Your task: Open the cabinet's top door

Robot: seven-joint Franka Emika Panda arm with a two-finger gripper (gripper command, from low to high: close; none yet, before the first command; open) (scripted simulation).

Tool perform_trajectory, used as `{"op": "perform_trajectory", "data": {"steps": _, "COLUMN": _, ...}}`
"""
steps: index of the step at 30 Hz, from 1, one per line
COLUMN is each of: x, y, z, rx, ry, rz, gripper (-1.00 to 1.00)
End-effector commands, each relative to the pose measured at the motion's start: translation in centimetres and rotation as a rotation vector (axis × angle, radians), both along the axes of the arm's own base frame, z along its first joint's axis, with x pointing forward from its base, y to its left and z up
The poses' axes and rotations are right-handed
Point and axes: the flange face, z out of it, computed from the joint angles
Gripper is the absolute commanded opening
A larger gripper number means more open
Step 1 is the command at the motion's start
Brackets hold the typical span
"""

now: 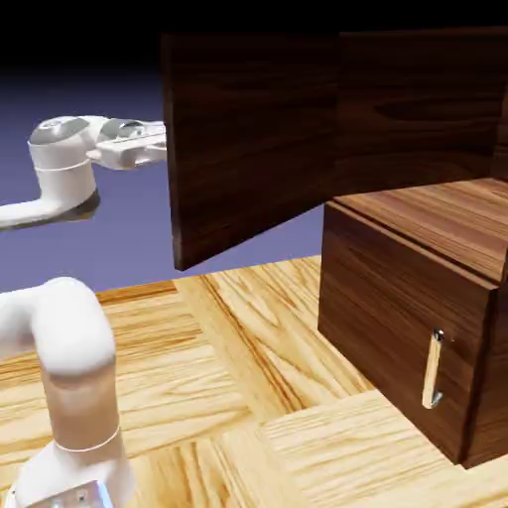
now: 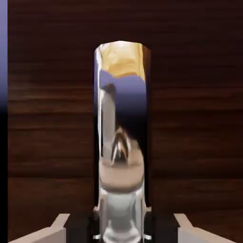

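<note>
The top door (image 1: 253, 139) stands swung well out from the cabinet (image 1: 417, 213), toward eleven o'clock from the middle of the exterior view, with the lower box at about four o'clock. Its silver bar handle (image 2: 121, 114) runs from six toward twelve o'clock in the hand view, and the hand (image 2: 121, 230) is clenched on its lower part, a finger either side. I'd call the opening nearly done. If it needs more, I'd carry the handle gently round the hinge's arc, turning the wrist with the panel; a straight tug could twist the bar or slip off it. Then ease the fingers apart and back straight away. From the hand, the door panel lies directly ahead, toward three o'clock in the exterior view, partly hiding it.
</note>
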Motion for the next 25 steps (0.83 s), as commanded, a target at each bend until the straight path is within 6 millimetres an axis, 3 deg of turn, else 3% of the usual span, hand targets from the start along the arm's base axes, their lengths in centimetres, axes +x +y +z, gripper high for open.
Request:
{"op": "perform_trajectory", "data": {"steps": 1, "x": -0.2, "y": 1.2, "z": 0.0, "rx": 0.0, "ry": 0.001, "rz": -0.023, "gripper": -1.0}}
{"op": "perform_trajectory", "data": {"steps": 13, "x": -0.8, "y": 13.1, "z": 0.0, "rx": 0.0, "ry": 0.001, "rz": -0.266, "gripper": -1.0}}
{"op": "perform_trajectory", "data": {"steps": 25, "x": 0.7, "y": 22.4, "z": 0.0, "rx": 0.0, "ry": 0.001, "rz": -0.457, "gripper": -1.0}}
